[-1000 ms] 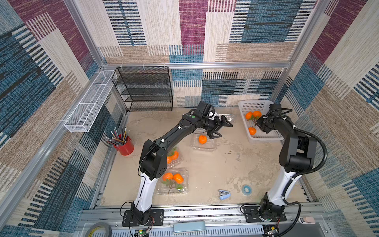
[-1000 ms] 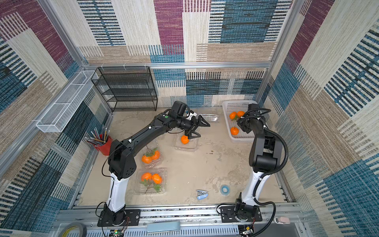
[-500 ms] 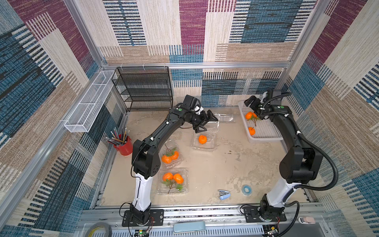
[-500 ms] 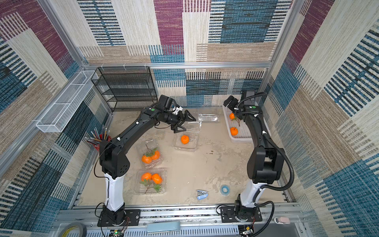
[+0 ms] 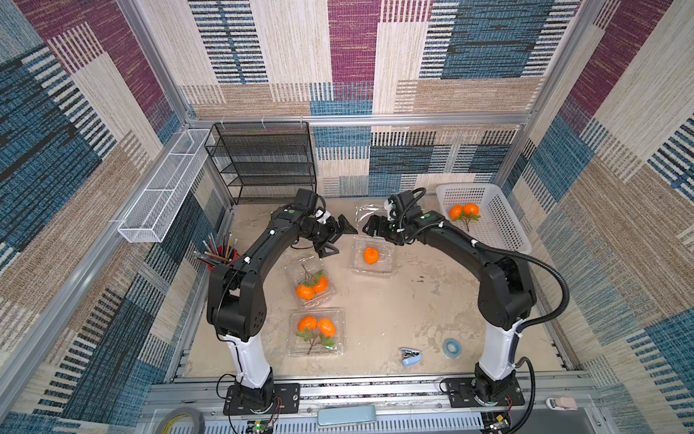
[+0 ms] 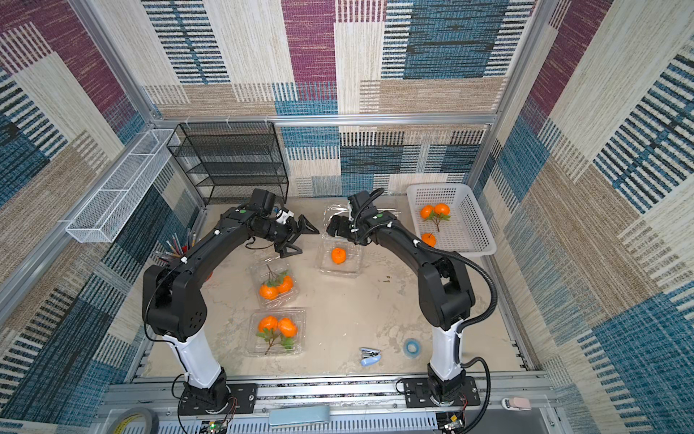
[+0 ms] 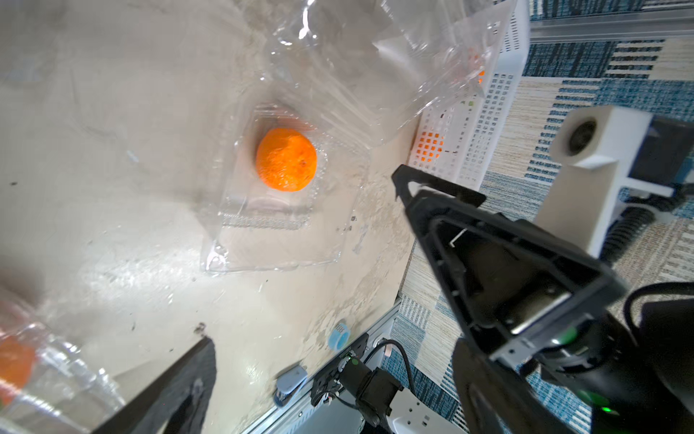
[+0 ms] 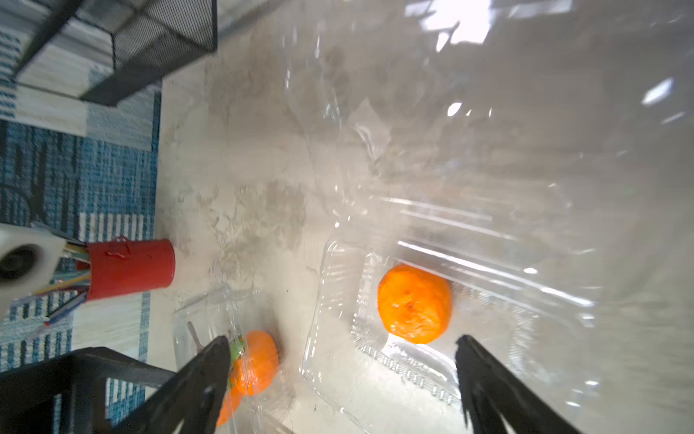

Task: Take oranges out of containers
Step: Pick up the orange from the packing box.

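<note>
Hovering above the back of the tabletop [image 5: 394, 312], my left claw [image 5: 342, 240] and right claw [image 5: 368, 229] meet nearly tip to tip without touching, both spread wide and holding nothing. Just below them a single orange [image 5: 370, 255] sits in an open container [image 5: 390, 268] of thin clear plastic with ribbed walls, its lid [image 5: 366, 215] lifted at the far side. In the right wrist view the fruit lies just beyond my right claw's parted fingers [image 8: 488, 383].

To my left, a middle box [image 5: 326, 300] and a near box [image 5: 338, 349], one behind the other, each hold paired oranges on leafy stems. Three oranges [image 6: 428, 212] lie in the white perforated basket [image 5: 503, 229] against the right wall.

Bare, mottled beige surface runs from the open container toward the front rail, where a blue stapler [image 5: 410, 357] and a tape roll [image 5: 450, 346] lie near each other. A black mesh rack [image 5: 263, 161] fills the back-left corner, a red pencil cup [image 5: 221, 255] stands by the left edge, and a white wire tray [image 5: 161, 188] hangs on that side. Woven patchwork walls [image 5: 338, 56] close in three sides.
</note>
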Robot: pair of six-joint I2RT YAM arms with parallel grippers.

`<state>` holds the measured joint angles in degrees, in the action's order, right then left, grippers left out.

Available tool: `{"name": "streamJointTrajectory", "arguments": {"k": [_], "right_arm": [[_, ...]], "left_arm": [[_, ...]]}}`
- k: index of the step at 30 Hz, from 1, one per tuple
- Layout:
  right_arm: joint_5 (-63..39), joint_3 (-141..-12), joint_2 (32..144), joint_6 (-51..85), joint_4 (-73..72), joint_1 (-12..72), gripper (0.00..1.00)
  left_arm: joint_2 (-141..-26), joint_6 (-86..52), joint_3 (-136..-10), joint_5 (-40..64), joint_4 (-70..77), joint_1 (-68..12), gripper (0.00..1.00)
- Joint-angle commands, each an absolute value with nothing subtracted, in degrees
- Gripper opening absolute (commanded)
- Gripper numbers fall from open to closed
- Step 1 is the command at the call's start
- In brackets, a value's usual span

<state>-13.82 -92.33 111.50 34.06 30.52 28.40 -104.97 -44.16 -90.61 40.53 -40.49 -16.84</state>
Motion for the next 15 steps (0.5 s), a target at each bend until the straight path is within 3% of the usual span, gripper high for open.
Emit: {"name": "streamJointTrajectory", "arguments": {"k": [1, 15], "right_arm": [[-9.81, -93.67, 114.26, 34.56, 31.64, 30.82, 0.9], [5.96, -98.25, 122.31, 35.78, 41.73, 36.45, 0.82]], "left_arm": [[-103.01, -41.26, -88.31, 42.86, -38.68, -16.23, 0.99], [-99.51, -40.05, -81.14, 46.74, -37.55, -14.28, 0.99]]}}
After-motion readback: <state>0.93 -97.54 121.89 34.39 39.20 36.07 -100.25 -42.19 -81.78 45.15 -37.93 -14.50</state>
